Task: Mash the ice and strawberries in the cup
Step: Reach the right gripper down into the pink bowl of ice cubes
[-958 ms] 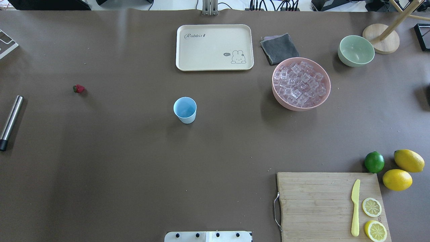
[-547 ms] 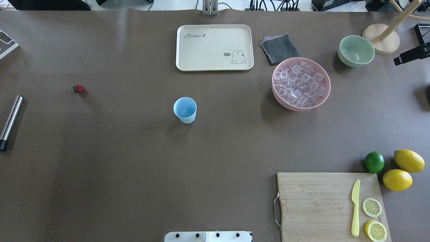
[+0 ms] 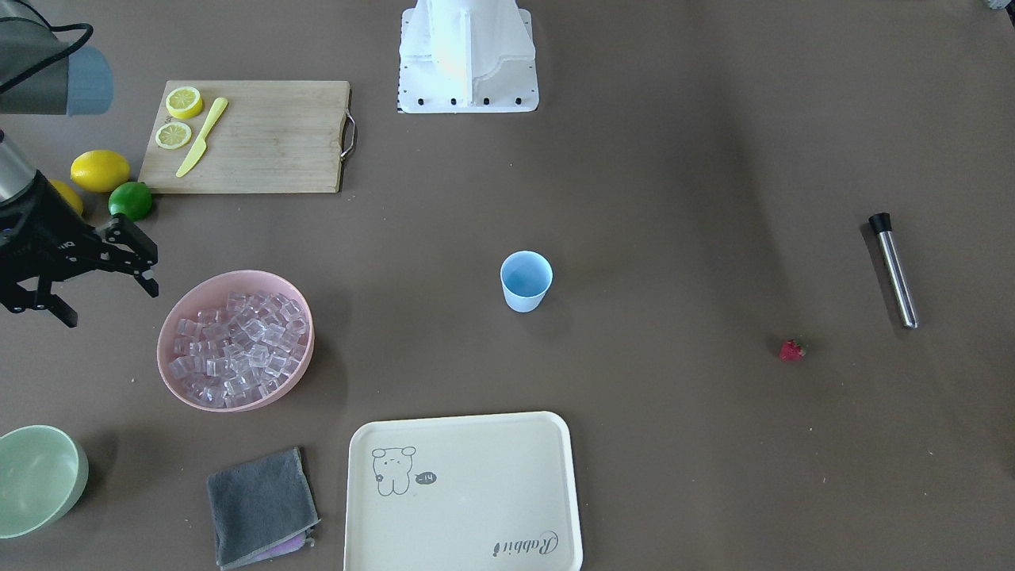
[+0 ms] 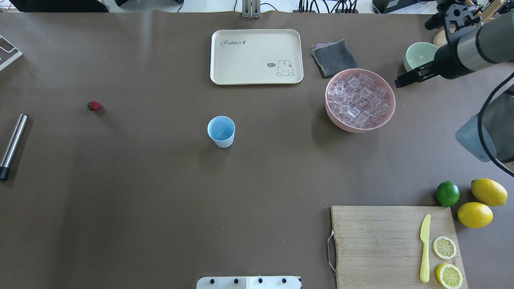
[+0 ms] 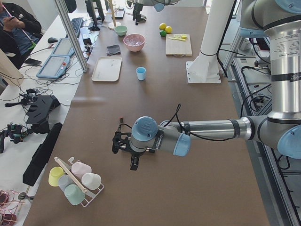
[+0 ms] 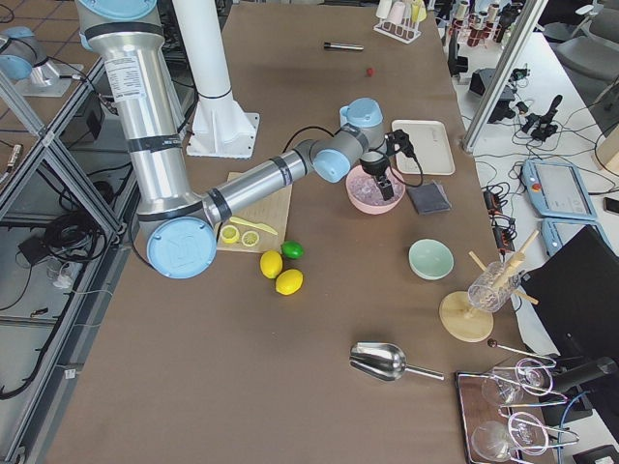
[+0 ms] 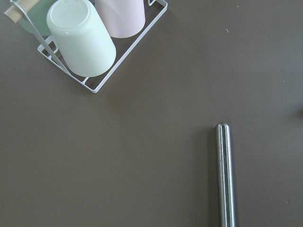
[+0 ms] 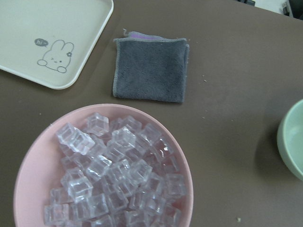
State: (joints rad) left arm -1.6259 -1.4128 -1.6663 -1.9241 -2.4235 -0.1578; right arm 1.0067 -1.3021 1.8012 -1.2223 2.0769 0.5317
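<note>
Black and two-fingered, the right claw [image 3: 109,301] has its fingers clearly apart and nothing between them. It stands on the side of the pink bowl [image 4: 335,120] that is turned away from the cup, between this bowl and the lime [image 3: 131,200]. It seems to hang above the surface [image 4: 160,200] rather than touch it, but the views do not make the height sure. The right wrist camera looks down on the ice [image 8: 113,179], many clear cubes heaped in the pink bowl. Just beyond the bowl lies a grey cloth [image 8: 150,68], folded flat. A corner of the cream tray [image 8: 52,28] is on one side of it, and the edge of the green bowl [image 8: 293,142] on the other.

For the left claw [image 5: 134,155], seen only from the side camera, I cannot tell whether it is apart or together. It is above the left end of the surface. Under its wrist camera lies a steel rod [image 7: 225,175], and near it a wire rack [image 7: 137,41] with a white tumbler [image 7: 80,40] in it.

The cup [image 4: 221,131], light blue, stands upright near the middle of the surface, well apart from both claws. The strawberry [image 4: 94,106] lies alone on the surface, between the cup and the steel rod, nearer to the rod.
</note>
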